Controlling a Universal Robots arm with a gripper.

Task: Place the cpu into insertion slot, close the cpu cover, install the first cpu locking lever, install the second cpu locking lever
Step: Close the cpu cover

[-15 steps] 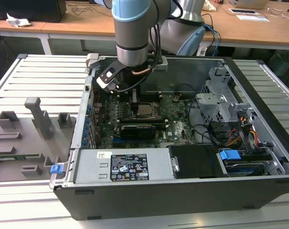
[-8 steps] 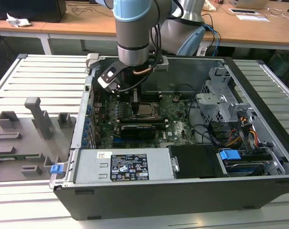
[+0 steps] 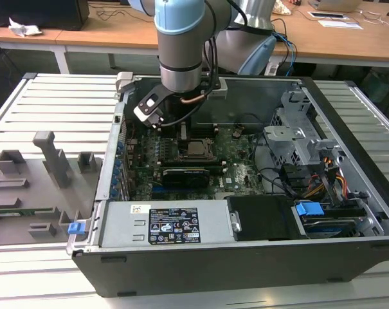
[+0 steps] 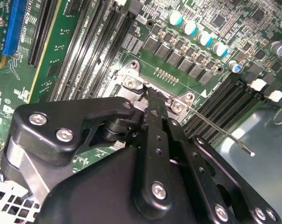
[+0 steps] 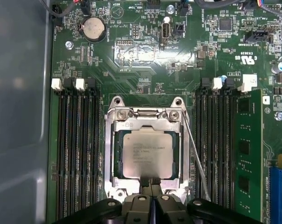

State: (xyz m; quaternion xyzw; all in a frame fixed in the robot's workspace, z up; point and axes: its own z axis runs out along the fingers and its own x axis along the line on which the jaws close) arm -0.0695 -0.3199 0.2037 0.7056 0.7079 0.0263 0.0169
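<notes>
In the first wrist view the cpu, a pale silvery square chip, lies flat in the insertion slot on the green board. The cpu cover, a silvery frame plate, lies down around it. My gripper is shut, with its black fingertips together at the socket's near edge, just past the chip. The second wrist view shows the gripper from behind, its tips against the socket's metal. One thin wire locking lever angles away from the socket's side, and its free end is loose. In the exterior view the cpu sits below the arm.
Long black memory slots flank the socket, and a green card stands in one. The grey case wall runs close by. In the exterior view a drive cage, cables and a power supply crowd the open case; a grey fixture tray lies outside.
</notes>
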